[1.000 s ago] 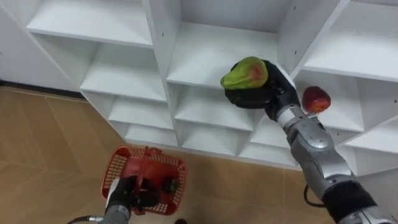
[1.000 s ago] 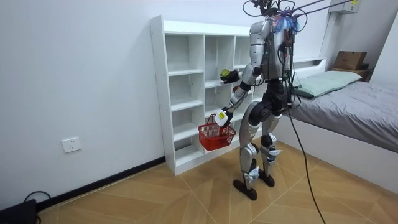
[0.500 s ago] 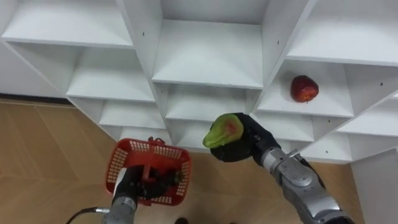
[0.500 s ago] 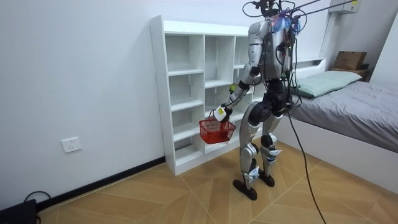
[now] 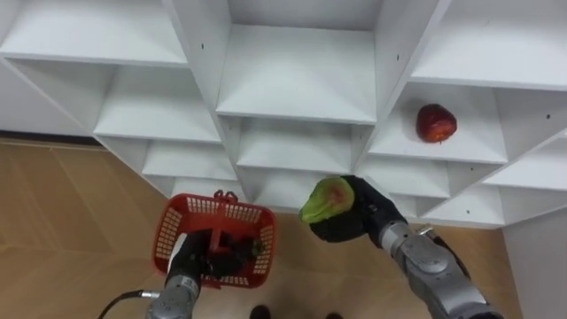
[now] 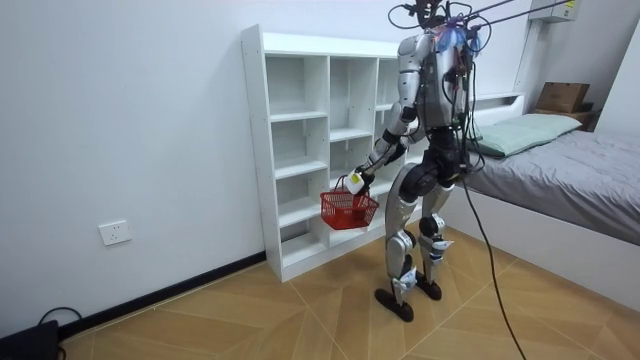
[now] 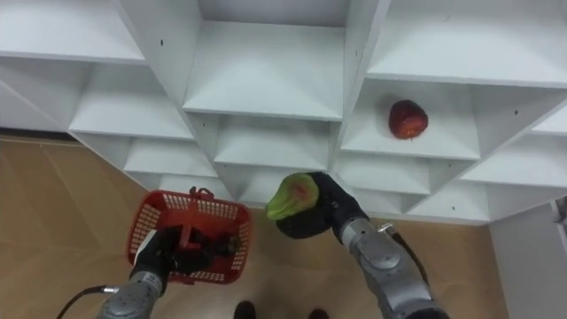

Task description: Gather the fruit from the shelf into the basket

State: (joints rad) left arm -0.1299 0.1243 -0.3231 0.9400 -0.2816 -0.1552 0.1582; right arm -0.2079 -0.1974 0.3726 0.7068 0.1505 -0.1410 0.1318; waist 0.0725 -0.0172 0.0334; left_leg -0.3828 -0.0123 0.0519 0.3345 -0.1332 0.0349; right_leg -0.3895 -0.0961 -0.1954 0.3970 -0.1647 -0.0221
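Eye views, left to right: at lower left, over the brown wooden plank floor [image 5: 71, 213], the left hand [image 5: 193, 264] has its fingers curled round the upright handle of a red plastic mesh basket [image 5: 215, 232], which hangs in front of the lowest shelves; dark contents lie inside it, too indistinct to identify. Across the upper half of the frame runs the white open-fronted shelf unit [image 5: 297, 75], seen from above in 4 columns of compartments. Right of centre, low in the frame, the black right hand [image 5: 361, 221] is closed around a green-and-red oval fruit [image 5: 326, 199], held in the air in front of the lower shelves, to the right of the basket and apart from it. At upper right, 1 round red apple [image 5: 436, 123] rests on a shelf in the third column from the left. Room view: the robot stands upright on both feet facing the shelf unit at centre frame, the basket at about thigh height between its body and the shelves, and a grey-covered bed [image 6: 580, 170] occupies the right of the frame.
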